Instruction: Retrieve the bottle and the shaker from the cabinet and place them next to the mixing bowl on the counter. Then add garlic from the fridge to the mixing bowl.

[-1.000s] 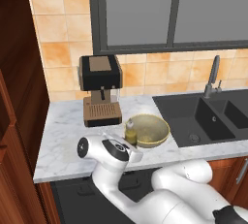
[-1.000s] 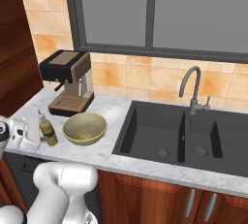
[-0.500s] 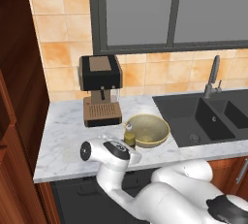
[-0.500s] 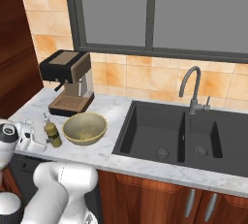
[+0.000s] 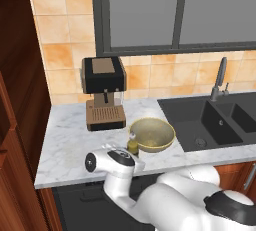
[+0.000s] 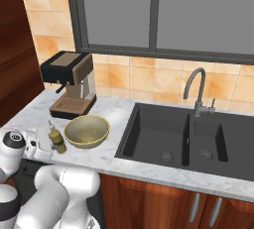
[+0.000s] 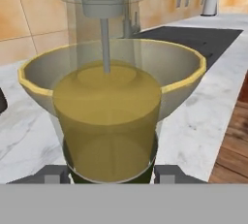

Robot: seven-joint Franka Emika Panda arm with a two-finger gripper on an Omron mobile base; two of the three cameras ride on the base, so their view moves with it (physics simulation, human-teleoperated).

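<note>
The bottle (image 7: 106, 121) is grasped between the fingers (image 7: 167, 173) at the bottom centre of the hand view. It is seen upright on the marble tabletop (image 5: 70, 140), just beside the mixing bowl (image 6: 87, 131), at the lower left of the right base view.

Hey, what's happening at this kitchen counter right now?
A white robot arm has its gripper around a small olive-green bottle standing on the marble counter, right beside the olive-yellow mixing bowl. A coffee machine sits behind them, with the dark sink off to the side.
</note>
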